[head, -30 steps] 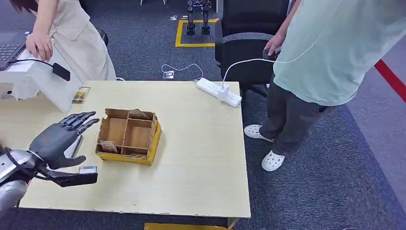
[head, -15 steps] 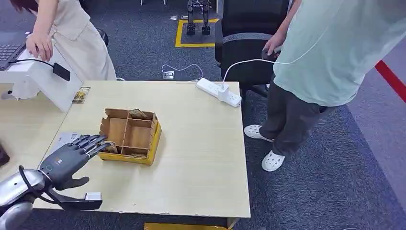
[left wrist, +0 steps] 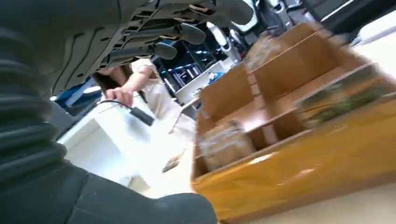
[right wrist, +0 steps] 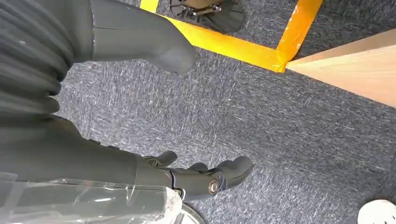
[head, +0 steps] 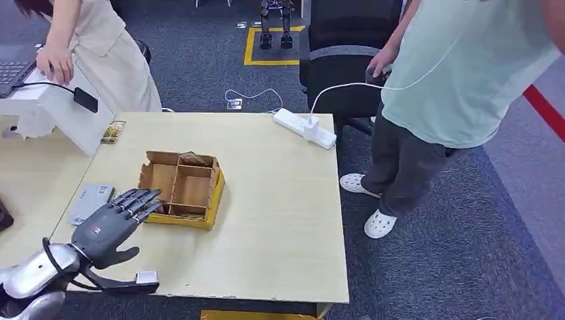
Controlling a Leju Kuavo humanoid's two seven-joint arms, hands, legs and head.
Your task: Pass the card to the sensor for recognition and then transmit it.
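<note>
Since the earlier pictures, the left hand point(head: 113, 223) has moved down and toward the robot, from above the left part of the light wooden table point(head: 280, 220) to a position low over it, fingers point(head: 138, 200) now reaching the near left corner of the divided cardboard box with the yellow base point(head: 180, 189). This move has uncovered a grey rectangular sensor point(head: 90, 202), which lies flat on the table just left of the hand and apart from it. The hand is palm down with fingers extended and spread, thumb out to the side, holding nothing. In the left wrist view the fingers point(left wrist: 173, 37) hang above the box compartments, which contain small cards; printing on them is blurred and unreadable. The right hand point(right wrist: 140, 93) hangs over grey carpet beside yellow floor tape point(right wrist: 243, 46), fingers loosely apart and empty. No writing on the grey sensor can be read.
</note>
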